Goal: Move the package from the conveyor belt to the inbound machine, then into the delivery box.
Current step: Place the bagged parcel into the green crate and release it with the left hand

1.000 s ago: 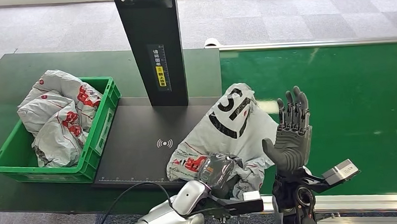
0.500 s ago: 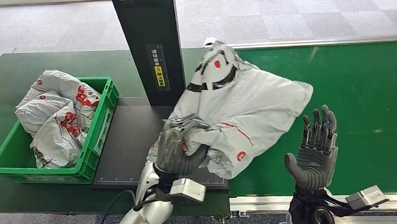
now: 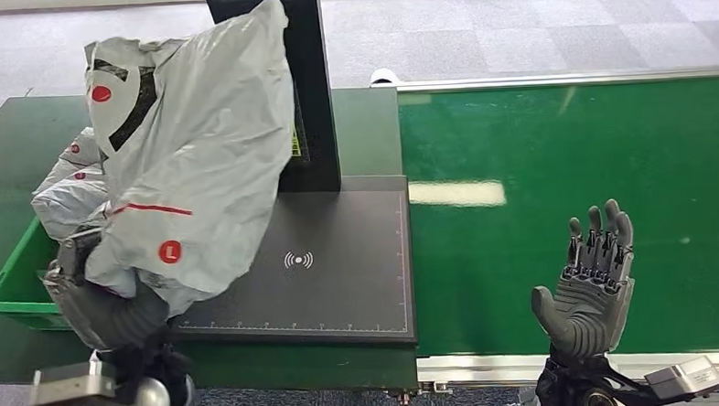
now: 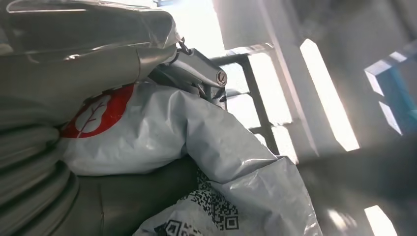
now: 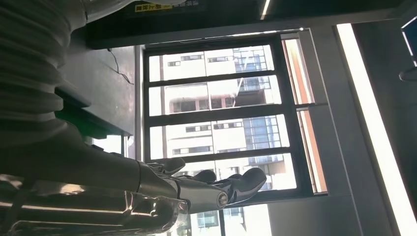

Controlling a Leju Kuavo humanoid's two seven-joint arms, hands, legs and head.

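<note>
Left hand grips a crumpled grey plastic mailer package, hiding the green plastic crate. Left wrist view shows its QR label. Right hand is open, empty.

bare scanner pad, black post behind, crate holding bags

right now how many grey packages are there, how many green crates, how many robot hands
Grey packages: 1 held up by the left hand, the package; more packages in the crate, partly hidden, so their number cannot be told.
Green crates: 1, the green crate.
Robot hands: 2, counting the right hand, held up with nothing in it.
Total: at least 5 things.
</note>
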